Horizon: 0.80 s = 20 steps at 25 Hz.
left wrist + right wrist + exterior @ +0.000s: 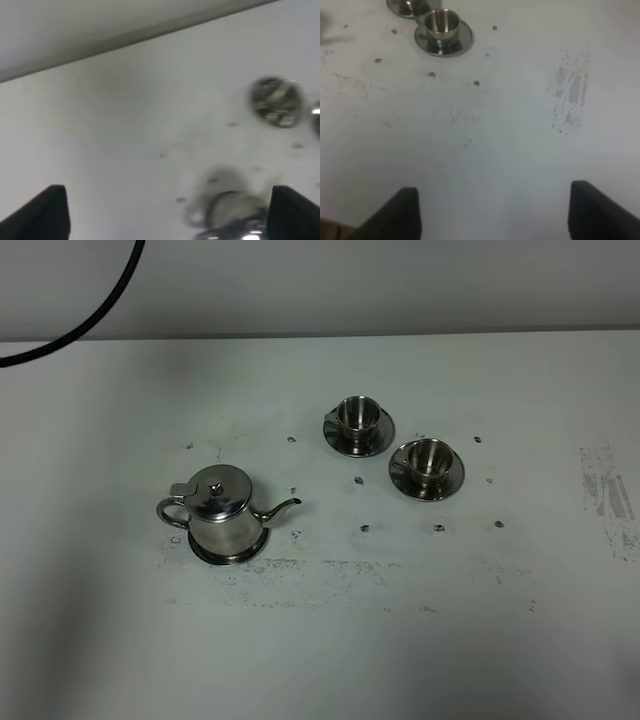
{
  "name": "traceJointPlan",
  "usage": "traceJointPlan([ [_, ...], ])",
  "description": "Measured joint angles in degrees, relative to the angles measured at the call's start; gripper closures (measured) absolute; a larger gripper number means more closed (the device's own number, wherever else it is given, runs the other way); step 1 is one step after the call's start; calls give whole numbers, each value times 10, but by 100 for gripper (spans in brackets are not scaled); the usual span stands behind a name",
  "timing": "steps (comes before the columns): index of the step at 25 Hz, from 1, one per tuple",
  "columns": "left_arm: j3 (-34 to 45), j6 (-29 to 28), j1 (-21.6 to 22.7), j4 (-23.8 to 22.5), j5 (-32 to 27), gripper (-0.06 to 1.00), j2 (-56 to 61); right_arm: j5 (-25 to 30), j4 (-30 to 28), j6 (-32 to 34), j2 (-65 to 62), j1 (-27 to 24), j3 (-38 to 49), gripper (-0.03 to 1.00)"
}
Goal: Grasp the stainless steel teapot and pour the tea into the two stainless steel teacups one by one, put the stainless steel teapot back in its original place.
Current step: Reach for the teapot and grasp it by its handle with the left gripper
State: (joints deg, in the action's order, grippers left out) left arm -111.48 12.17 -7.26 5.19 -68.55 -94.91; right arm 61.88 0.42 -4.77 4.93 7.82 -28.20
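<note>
The left pincer (170, 217) is spread wide and empty. In its wrist view the teapot (234, 215) shows blurred, close to 1 of the 2 dark fingers, and nothing is touching it. The right pincer (502, 212) is spread less wide, also empty, and the teapot does not appear in its wrist view.

The teapot stands upright on its coaster (230, 552) with the lid (220, 488) shut, so no tea can be seen. Its spout (280, 508) points toward the 2 teacups and its loop handle (172, 512) sits on the opposite side. The nearer teacup (357, 418) and the farther teacup (428, 460) both lie on the spout side of the teapot, well apart from it. Each rests on its own saucer, and no dark liquid shows in either one.

The pot looks rigid and mirror-smooth, so a grip on the rounded body would probably slip. With tea inside it will likely be heavy and will tend to swing spout-down. The loop handle looks like the best hold (it is thin, so the fingers should close squarely across it). The lid may lift when the pot is tipped steeply.

The worktop (420, 640) around the teapot is scuffed.
</note>
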Motion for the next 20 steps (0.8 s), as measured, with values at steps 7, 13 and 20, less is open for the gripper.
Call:
traceJointPlan([
  [7, 0, -33, -67, -42, 0, 18, 5, 0, 0, 0, 0, 0, 0, 38],
  [13, 27, -13, -165, -37, 0, 18, 10, 0, 0, 0, 0, 0, 0, 38],
  [20, 237, -108, -191, -201, 123, 18, 82, -1, 0, 0, 0, 0, 0, 38],
])
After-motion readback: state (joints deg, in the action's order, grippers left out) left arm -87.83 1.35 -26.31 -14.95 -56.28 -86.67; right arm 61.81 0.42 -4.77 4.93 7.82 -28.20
